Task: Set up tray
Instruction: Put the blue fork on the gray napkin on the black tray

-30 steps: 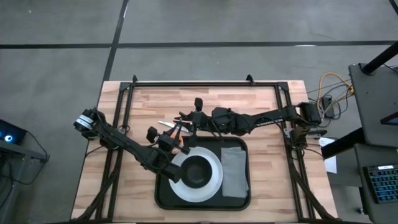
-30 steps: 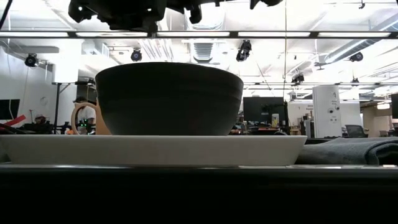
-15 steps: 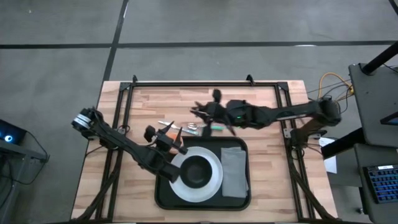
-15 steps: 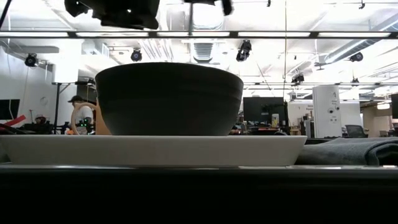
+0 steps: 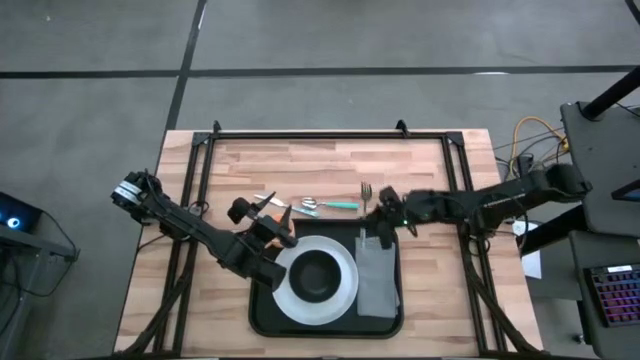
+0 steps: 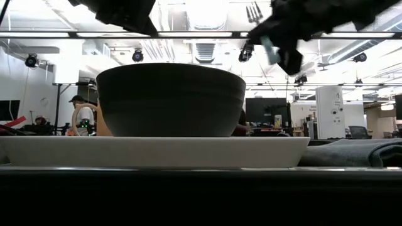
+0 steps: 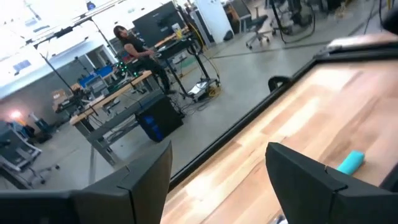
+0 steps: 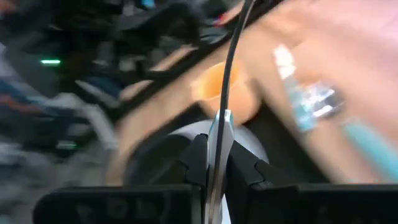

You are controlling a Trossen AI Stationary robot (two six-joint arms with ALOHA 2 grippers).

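The black tray (image 5: 256, 312) holds a white plate (image 5: 345, 298) with a dark bowl (image 5: 317, 276) on it and a grey folded napkin (image 5: 378, 278) to the right. My right gripper (image 5: 376, 222) hangs over the napkin's far end, shut on a metal fork (image 5: 366, 190). My left gripper (image 7: 217, 180) stands open by the plate's far left with nothing between its fingers. An orange cup (image 6: 100, 125) stands just below it, mostly hidden in the high view. A teal-handled spoon (image 5: 335, 205) lies on the table beyond the tray. My right gripper pinches the fork's thin handle (image 8: 221, 127) between its two fingers, partway along it. The fingers come from the table's right, slanting slightly down, and lie across the fork. The fork is lifted clear and tilted, its tines (image 6: 254, 10) up and toward the far edge.
A silver utensil (image 5: 266, 200) lies on the wood near my left gripper, left of the spoon. Black frame rails (image 5: 330, 135) run round the table's far and side edges. Bare wood shows left and right of the tray.
My right gripper has swung from the table's far middle toward the right and near edges and sunk, rolling as it went, with the fork now over the napkin's far end. My left gripper's fingers stand wider apart than before, and the gripper has rolled a little.
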